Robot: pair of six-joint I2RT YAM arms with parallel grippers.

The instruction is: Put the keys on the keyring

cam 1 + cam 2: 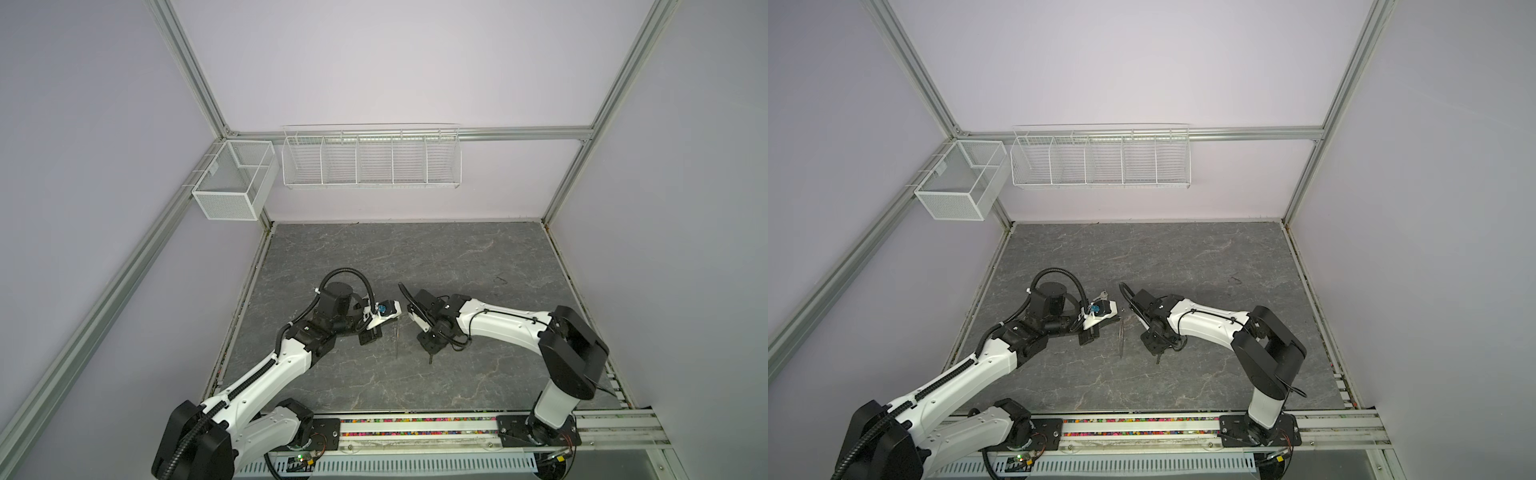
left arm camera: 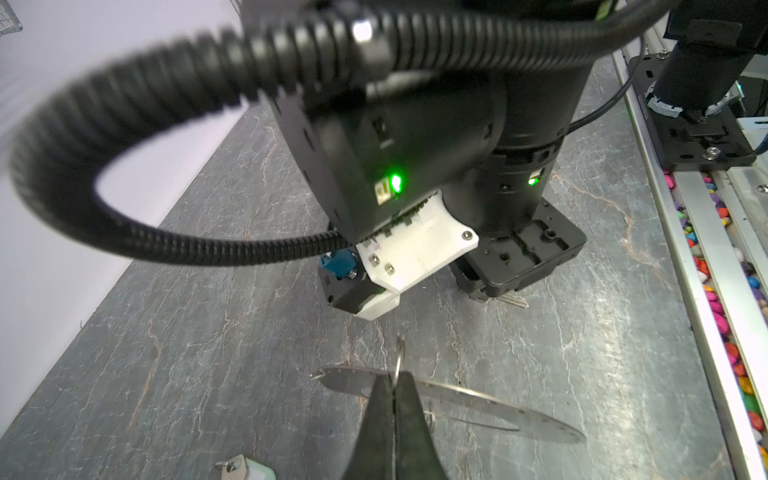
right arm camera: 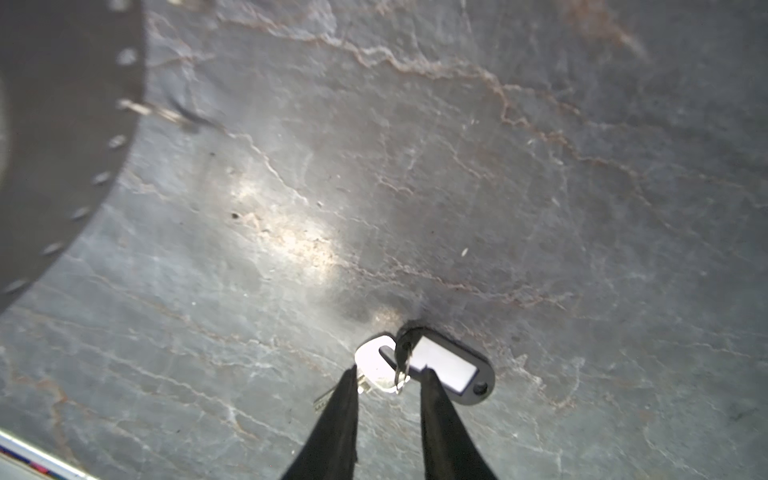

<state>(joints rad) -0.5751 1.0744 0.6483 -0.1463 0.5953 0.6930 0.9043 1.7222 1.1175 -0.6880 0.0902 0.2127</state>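
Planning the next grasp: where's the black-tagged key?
Right wrist view: the black-tagged key lies on the table between the right gripper's open fingers; in a top view, right of the keyring.

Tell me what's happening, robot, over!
Left gripper shut on the keyring, ring up on edge. Right gripper open, astride the black-tag key on the table. White-tag key lying loose. Nothing blocking.
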